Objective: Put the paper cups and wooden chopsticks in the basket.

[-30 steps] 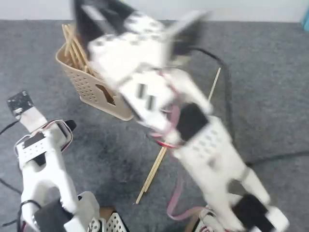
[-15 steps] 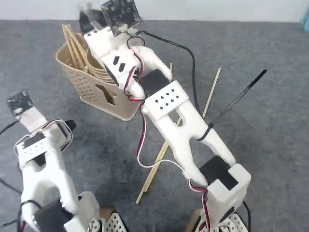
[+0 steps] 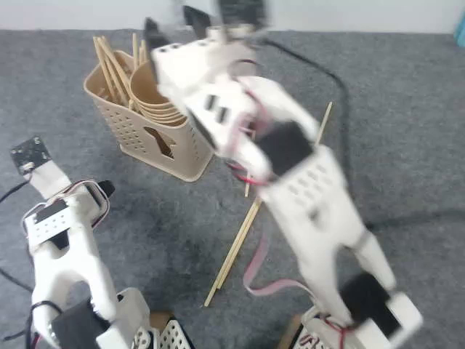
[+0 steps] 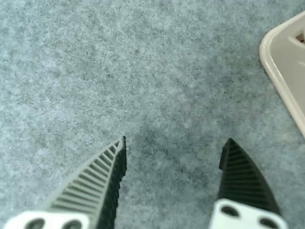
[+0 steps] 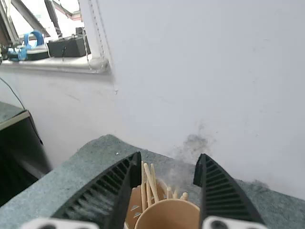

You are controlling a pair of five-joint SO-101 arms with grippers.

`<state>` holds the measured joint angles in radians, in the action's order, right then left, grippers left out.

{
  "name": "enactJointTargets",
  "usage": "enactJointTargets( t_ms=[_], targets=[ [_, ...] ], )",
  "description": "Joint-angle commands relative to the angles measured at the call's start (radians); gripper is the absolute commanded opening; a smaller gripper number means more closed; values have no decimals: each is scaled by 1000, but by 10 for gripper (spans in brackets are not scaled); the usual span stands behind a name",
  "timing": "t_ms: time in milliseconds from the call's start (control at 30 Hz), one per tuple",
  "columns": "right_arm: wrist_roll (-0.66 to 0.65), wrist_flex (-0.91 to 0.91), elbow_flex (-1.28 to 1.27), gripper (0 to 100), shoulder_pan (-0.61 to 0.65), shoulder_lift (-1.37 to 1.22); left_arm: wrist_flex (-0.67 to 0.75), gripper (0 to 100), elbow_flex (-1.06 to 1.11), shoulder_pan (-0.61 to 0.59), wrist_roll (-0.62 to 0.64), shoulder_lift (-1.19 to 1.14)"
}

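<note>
Where right arm (image 3: 298,182) blurs, chopsticks (image 3: 234,251) partly hidden, basket (image 4: 285,62) cropped.

Grey carpet (image 3: 407,109) covers the table, meeting a white wall (image 5: 214,71) at its far edge. A daylit window (image 5: 28,19) with a white sill (image 5: 52,64) is set in the wall; a dark smudge (image 5: 195,142) marks its base.

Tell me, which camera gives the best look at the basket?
The high view: nearly the whole basket shows there, with paper cups and chopsticks standing in it. In the left wrist view, a corner of its rim sits at the edge. The right wrist view mainly catches the wall, with the cups and chopstick tips at the bottom.
</note>
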<state>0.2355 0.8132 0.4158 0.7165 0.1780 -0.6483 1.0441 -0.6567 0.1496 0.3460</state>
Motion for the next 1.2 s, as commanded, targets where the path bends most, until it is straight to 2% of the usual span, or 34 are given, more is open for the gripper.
enactJointTargets(
  t_ms=[0,167,333,533,800,900,1167],
  targets=[
    [103,213,58,141,-99,193,-5,305,-41,0,11,0],
    [207,447,-32,108,-292,194,-5,305,-41,0,11,0],
    [242,460,-238,109,-437,87,-5,305,-39,0,11,0],
    [239,243,-400,109,-556,-122,-5,305,-39,0,11,0],
    [235,-99,-402,109,-648,-483,-5,305,-39,0,11,0],
    [235,-139,-348,109,-662,-616,-5,305,-39,0,11,0],
    [235,-87,-120,106,-659,-955,-5,305,-39,0,11,0]
  ],
)
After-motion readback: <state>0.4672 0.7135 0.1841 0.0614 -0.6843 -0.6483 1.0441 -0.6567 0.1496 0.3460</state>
